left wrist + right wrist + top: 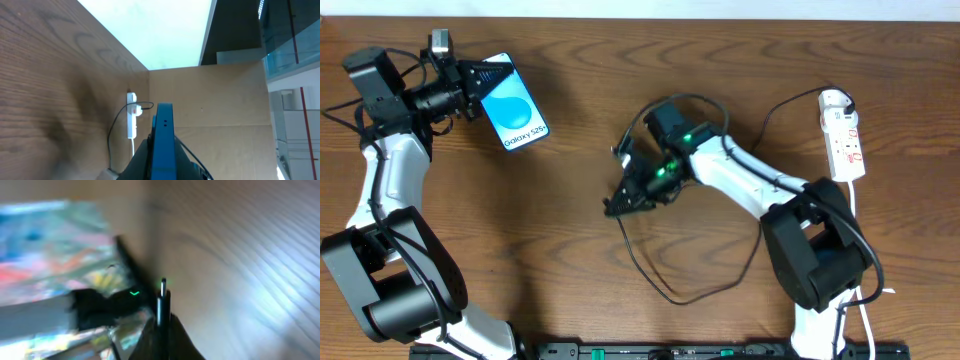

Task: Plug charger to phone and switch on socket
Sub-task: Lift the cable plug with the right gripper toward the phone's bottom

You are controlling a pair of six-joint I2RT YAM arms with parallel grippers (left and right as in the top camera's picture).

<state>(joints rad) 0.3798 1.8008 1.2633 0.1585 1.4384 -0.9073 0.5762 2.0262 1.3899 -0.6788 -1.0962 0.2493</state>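
Starting from the phone [515,112]: is held screen-up above the far left of the worktop [590,60], with its long axis slanting from far-left to near-right and its far-left end clamped in the left hand [485,82]. Shows edge-on in the left wrist view, pinched between closed jaws; lifted clear of the wood. Points its free end, the one by the "Galaxy S25+" lettering, toward mid-table, so probably offers the port that way.

Moving out to the charger [163,305]: runs as a thin black cable from the socket [844,140] at the far right, loops toward the front edge, and ends in the right hand [618,205], closed on the plug tip, upright between the fingers in the blurred right wrist view. Sits well apart from the phone, to its right and nearer the front.

Calls for carrying the tip leftward and away, lined up with that slant, into the free end. Leaves the socket nearer the right arm for the switch.
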